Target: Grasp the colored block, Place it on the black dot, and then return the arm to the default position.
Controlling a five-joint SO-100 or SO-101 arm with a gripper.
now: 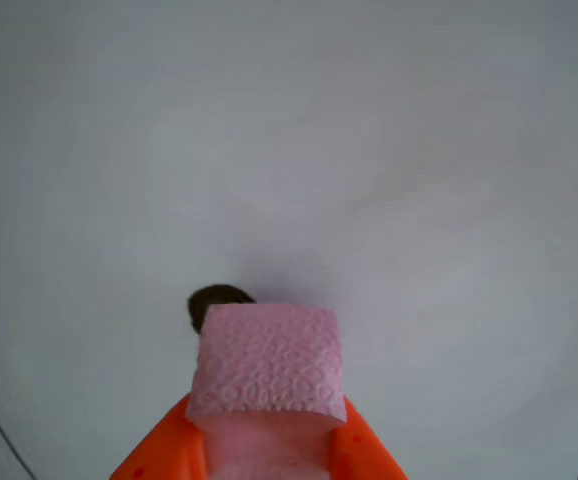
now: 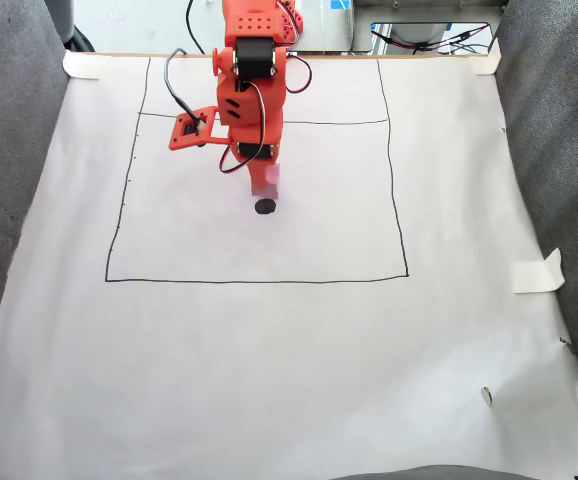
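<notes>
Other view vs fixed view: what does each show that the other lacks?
Other view alone: the pink foam cube's pebbled texture, close up between the orange tool fingers, its edge covering part of the black dot.

Fixed view alone: the orange arm, its cables, the drawn square, taped paper corners and grey cloth.

Both: cube, dot, white paper.

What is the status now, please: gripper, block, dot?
Gripper shut on pink block. Block just short of black dot, partly hiding it. Nothing in the way.
</notes>
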